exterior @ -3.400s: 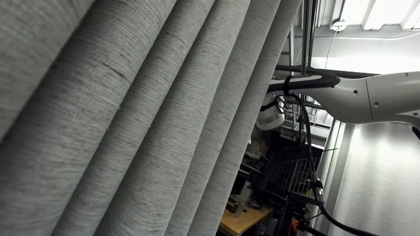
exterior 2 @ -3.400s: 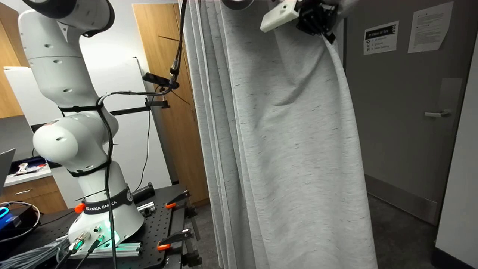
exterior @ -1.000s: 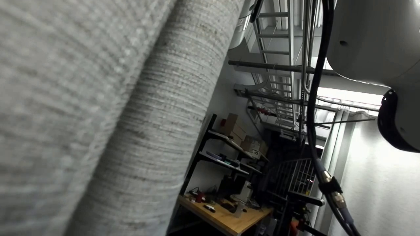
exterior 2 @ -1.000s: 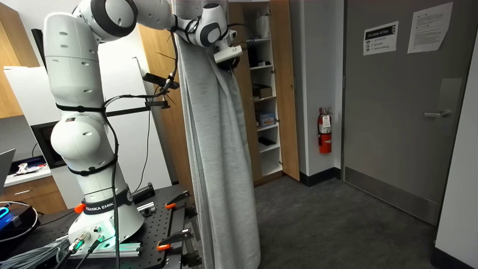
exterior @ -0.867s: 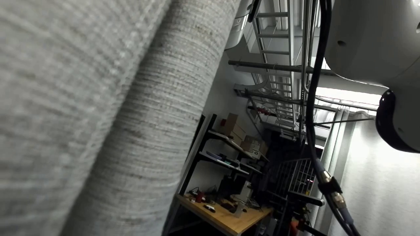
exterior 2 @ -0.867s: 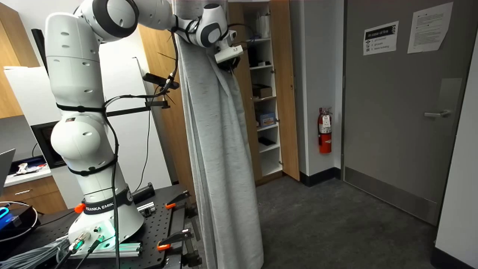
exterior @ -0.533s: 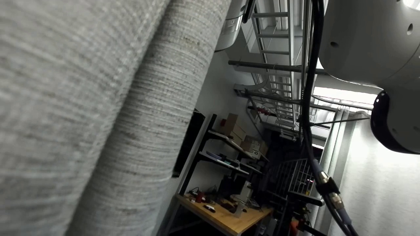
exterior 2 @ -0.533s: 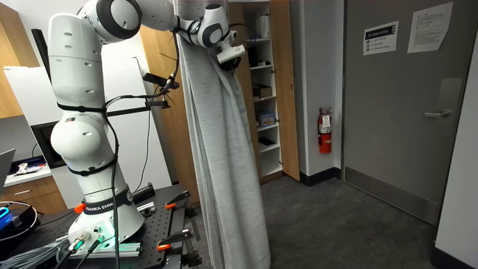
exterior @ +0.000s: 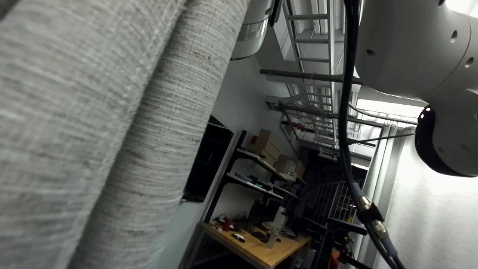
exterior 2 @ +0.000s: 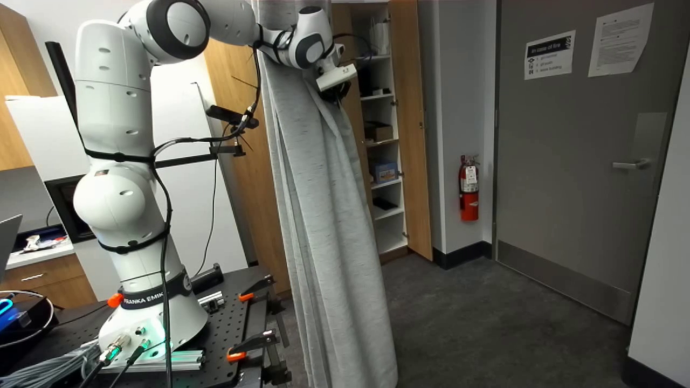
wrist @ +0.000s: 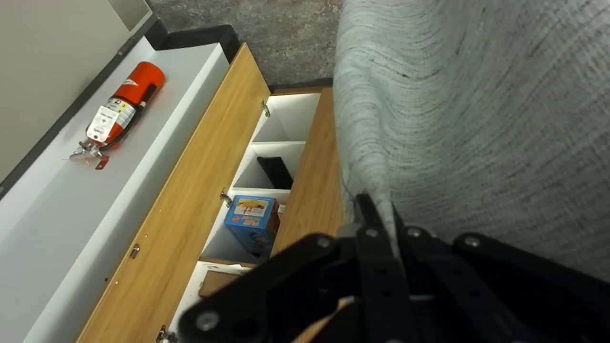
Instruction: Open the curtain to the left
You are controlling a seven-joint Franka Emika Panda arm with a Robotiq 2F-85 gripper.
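Observation:
The grey woven curtain (exterior 2: 323,215) hangs in narrow gathered folds to the right of the robot arm in an exterior view, its lower part slanting to the right. It fills the left side in an exterior view (exterior: 149,142), very close to the camera. My gripper (exterior 2: 336,96) is high up at the curtain's free edge. In the wrist view the gripper (wrist: 382,212) is shut on a pinched fold of the curtain (wrist: 457,124), which runs between both black fingers. The curtain's top is out of view. The gripper is hidden in an exterior view behind the curtain.
A wooden cabinet with an open door (exterior 2: 412,134) stands just beyond the curtain. A fire extinguisher (exterior 2: 469,188) hangs on the wall, left of a grey door (exterior 2: 571,178). A black cable (exterior 2: 167,242) runs along the arm. Clamps (exterior 2: 259,345) sit at the table's edge.
Since 3.4 s ago, my gripper has drawn the curtain leftward, uncovering the cabinet and extinguisher. During the last second, gripper and arm have shifted slightly right and the hem has swung right.

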